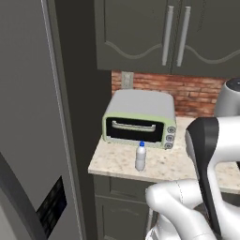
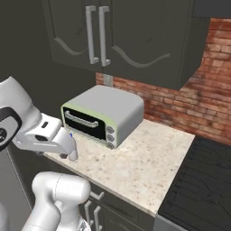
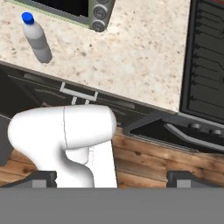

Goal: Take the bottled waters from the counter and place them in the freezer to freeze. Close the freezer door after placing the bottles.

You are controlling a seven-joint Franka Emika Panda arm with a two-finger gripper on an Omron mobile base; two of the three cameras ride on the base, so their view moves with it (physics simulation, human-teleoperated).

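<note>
Bottled water point(image 1: 140, 157) is seen standing upright on the beige speckled worktop point(image 1: 164, 166), just in front of the toaster oven point(image 1: 139, 117) and near the worktop's front edge. A blue cap and a pale label are shown on the one bottle that can be made out. In the right base view the same bottle point(image 2: 73, 153) is largely hidden behind the white arm, with only its lower part and a hint of blue visible. In the hand view it point(image 3: 36, 37) is seen at the upper left, beside the oven's knobs, well apart from the black stove top point(image 3: 205, 57) at the right. The grey freezer door point(image 1: 28, 131) with its dark bar handle and small black panel is shown at the left of the left base view, apart from the worktop. The jaws point(image 3: 111, 178) are spread wide, with nothing between them, and are held over the wooden floor point(image 3: 144, 162) in front of the dark cabinets, away from the bottle.
</note>
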